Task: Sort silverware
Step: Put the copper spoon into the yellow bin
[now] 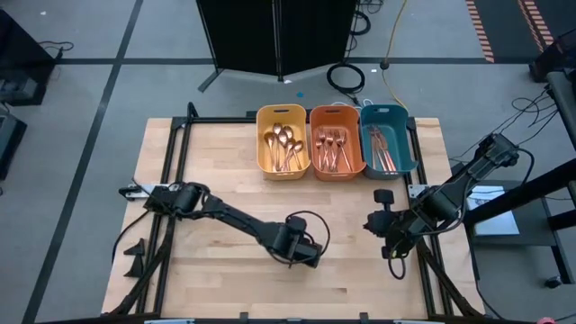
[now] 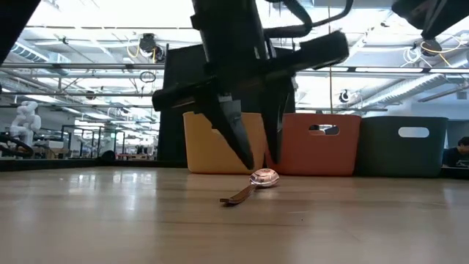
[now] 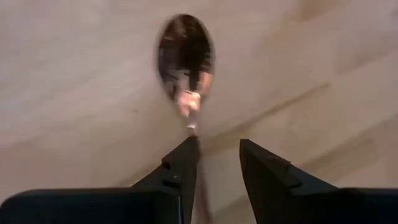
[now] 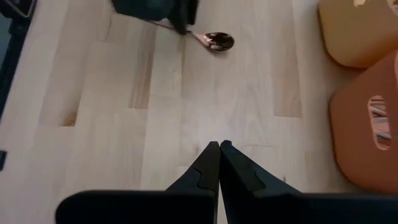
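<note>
Table (image 1: 225,162): pale wooden top in a dark frame, both arms reaching over it.

Bins, three in a row at the far edge, sides touching: yellow bin (image 1: 262,144) holding copper spoons (image 1: 283,144); orange bin (image 1: 315,115) holding copper forks (image 1: 331,149); teal bin (image 1: 407,135) holding copper knives (image 1: 382,148).

Loose spoon (image 2: 253,185): one copper piece lying flat on the bare wood near the middle of the table, well short of the bins. Bowl faces up and points towards the bins; handle runs back under the left arm's fingers.

Left gripper (image 2: 258,158): lowered to just above the table, straddling the spoon's handle. Fingers (image 3: 183,171) stand parted with a clear gap between them; one tip sits right against the handle, the other just beside it. From here the spoon rests on the wood rather than being lifted or pinched.

Right gripper (image 4: 219,149): hovers over bare wood on the right side of the table, near the edge, well apart from the spoon. Its fingers are pressed together, holding nothing.
</note>
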`<state>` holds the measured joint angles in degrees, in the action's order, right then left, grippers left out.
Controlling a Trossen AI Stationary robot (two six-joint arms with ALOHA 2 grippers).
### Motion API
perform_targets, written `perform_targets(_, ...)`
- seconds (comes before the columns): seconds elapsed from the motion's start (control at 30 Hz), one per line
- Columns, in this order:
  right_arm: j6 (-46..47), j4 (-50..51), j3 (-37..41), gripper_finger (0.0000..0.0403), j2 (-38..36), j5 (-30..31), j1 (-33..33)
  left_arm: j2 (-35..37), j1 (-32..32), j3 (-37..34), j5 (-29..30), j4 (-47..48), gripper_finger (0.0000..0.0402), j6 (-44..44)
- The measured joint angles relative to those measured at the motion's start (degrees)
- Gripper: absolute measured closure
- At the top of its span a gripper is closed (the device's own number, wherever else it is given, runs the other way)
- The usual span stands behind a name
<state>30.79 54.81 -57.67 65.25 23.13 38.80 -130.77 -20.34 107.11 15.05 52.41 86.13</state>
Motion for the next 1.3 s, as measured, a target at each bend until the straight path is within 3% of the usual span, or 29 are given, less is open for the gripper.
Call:
perform_targets(0.17,0.2,0.4,0.0,0.0403,0.0,-1.1,0.0,-0.4,0.2,0.0,0.1,3.5,0.0283,0.0)
perform_targets(0.73,-0.2,1.2,0.0,0.0403,0.0,-0.7,-0.1,-0.2,-0.4,-6.3,-0.1,-7.2,0.0283,0.1)
perform_targets(0.93,-0.2,1.3,0.0,0.0403,0.0,-0.7,-0.1,-0.1,-0.8,-7.0,-0.1,-5.2,0.0286,0.0)
perform_targets(1.3,-1.5,1.3,0.0,0.0403,0.0,-0.7,-0.1,-0.1,-1.3,-7.1,0.2,-2.2,0.0378,-4.2)
